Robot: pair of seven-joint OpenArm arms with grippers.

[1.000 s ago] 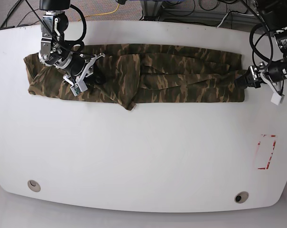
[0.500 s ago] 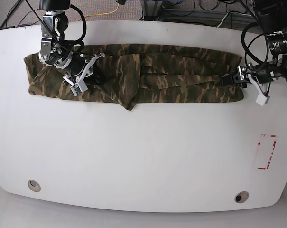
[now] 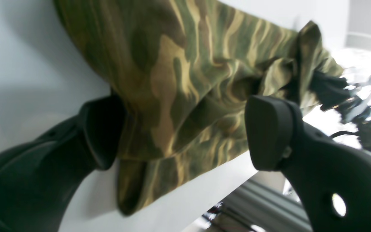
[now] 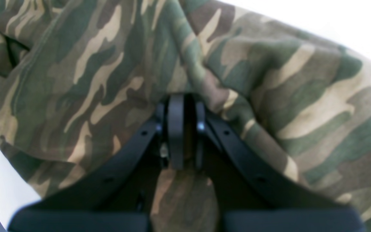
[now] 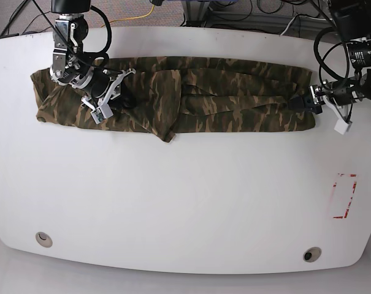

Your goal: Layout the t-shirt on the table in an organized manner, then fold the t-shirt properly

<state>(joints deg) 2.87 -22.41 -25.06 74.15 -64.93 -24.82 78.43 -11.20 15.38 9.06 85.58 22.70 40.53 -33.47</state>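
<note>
We note a glossy white table [image 5: 173, 208] with two small round holes. Camouflage t-shirt [image 5: 222, 98] lies along its far side (red outline mark [image 5: 343, 196] sits apart).

We hold our left end effector [image 3: 185, 135] spread wide and low, while our right end effector [image 4: 181, 129] is pinched closed, wrist angled down.

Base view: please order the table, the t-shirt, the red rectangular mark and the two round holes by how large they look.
1. table
2. t-shirt
3. red rectangular mark
4. round holes: the two look alike, so unranked between themselves.
</note>
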